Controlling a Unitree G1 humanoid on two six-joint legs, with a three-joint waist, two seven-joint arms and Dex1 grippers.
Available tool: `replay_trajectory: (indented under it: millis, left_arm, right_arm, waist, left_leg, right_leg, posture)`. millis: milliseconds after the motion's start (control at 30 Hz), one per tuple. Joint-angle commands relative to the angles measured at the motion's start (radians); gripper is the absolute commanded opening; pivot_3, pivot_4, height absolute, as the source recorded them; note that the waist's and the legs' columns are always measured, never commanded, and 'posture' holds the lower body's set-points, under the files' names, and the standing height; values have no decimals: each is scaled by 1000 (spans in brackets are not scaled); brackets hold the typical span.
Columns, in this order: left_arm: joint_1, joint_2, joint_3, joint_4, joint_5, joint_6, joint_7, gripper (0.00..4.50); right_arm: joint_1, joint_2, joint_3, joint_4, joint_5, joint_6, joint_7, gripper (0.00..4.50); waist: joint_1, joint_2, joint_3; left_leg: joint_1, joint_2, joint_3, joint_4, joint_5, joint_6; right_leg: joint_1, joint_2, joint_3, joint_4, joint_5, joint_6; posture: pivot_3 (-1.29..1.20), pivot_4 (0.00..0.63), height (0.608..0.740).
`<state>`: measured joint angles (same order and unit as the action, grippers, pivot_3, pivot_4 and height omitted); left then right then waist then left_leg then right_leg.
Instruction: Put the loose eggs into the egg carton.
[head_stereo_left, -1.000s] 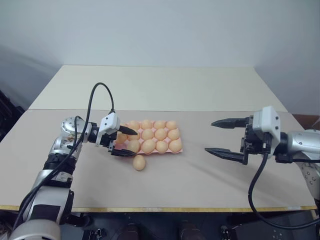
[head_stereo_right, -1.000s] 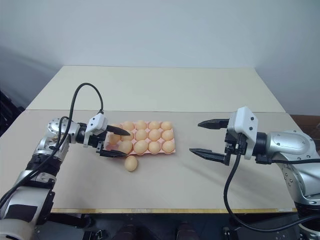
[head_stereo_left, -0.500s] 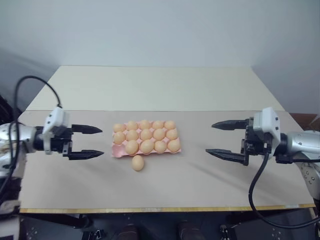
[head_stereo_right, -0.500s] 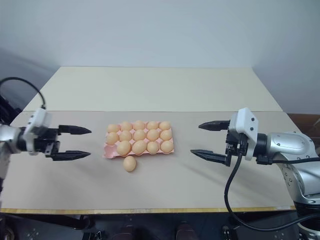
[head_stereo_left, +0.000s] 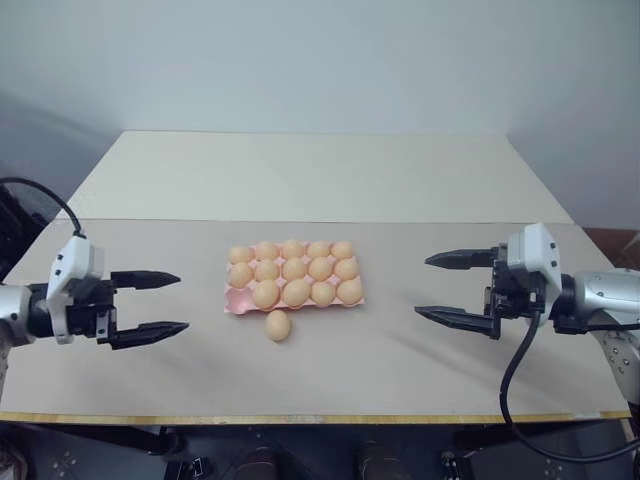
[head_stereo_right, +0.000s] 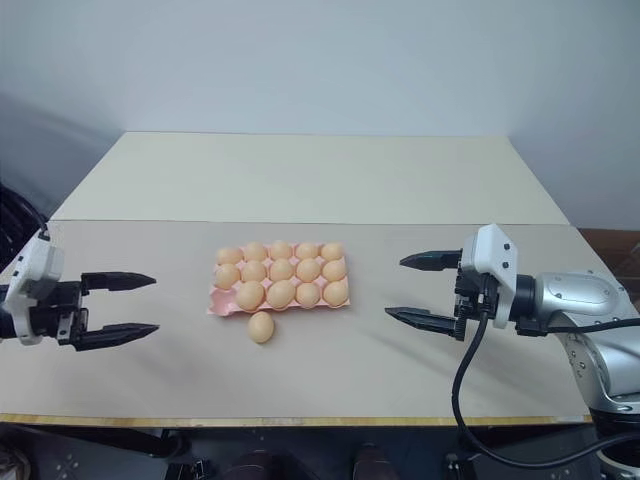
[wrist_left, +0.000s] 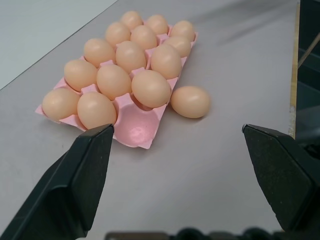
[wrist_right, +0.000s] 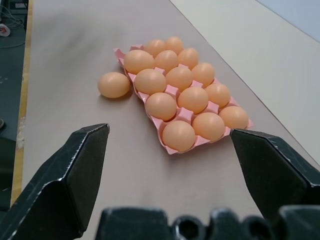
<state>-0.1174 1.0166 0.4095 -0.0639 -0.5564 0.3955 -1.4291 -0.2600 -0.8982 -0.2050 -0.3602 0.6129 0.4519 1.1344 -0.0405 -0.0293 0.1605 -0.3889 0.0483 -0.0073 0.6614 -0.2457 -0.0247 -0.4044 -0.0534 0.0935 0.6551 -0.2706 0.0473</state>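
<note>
One smooth oval egg (head_stereo_left: 278, 325) beside pink moulded carton (head_stereo_left: 238, 301).

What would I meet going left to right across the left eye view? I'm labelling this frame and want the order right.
left gripper, open → egg carton holding fourteen eggs, with one loose egg on the table just in front of its left part → right gripper, open.

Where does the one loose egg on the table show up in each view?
Left eye: loose egg just in front of the carton, near its empty corner cup.
Right eye: same spot.
Left wrist: beside the carton's near edge.
Right wrist: beside the carton's far end.
Shared landmark: the empty cup.
</note>
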Motion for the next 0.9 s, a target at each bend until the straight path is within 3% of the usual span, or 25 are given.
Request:
replay_trajectory:
  millis: [33,200,367,500,900]
  left_arm:
    - [-28,13,-29,-31,-21,-6,-14,4474]
    - [-158,-6,-174,-18,12,-61,-67,4474]
    - [-375,-76,-348,88,67,-106,-133,4474]
    - [-455,-123,-443,173,142,-176,-162,4474]
    - [-394,-210,-514,187,238,-368,-145,4474]
  right_arm:
    - [-10,-13,-31,-24,19,-7,0,4500]
    - [-22,-14,-25,-19,18,-6,1,4500]
    - [-43,-9,-13,-19,15,-5,-2,4500]
    - [-43,-6,-15,-29,15,-3,-11,4500]
    - [5,-14,-47,-69,30,5,-38,4500]
  waist:
    - [-2,0,0]
    - [3,0,0]
    - [14,0,0]
    - [5,0,0]
    - [0,0,0]
  left_leg:
    - [0,0,0,0,0,0]
    - [0,0,0,0,0,0]
    - [0,-1,0,0,0,0]
    - [-1,-1,0,0,0,0]
    - [0,-1,0,0,0,0]
  right_leg:
    - [0,0,0,0,0,0]
    - [0,0,0,0,0,0]
    - [1,0,0,0,0,0]
    - [0,0,1,-1,0,0]
    - [0,0,1,0,0,0]
  posture:
    - [0,150,740]
    - [0,150,740]
    - [0,150,740]
    - [0,150,740]
    - [0,150,740]
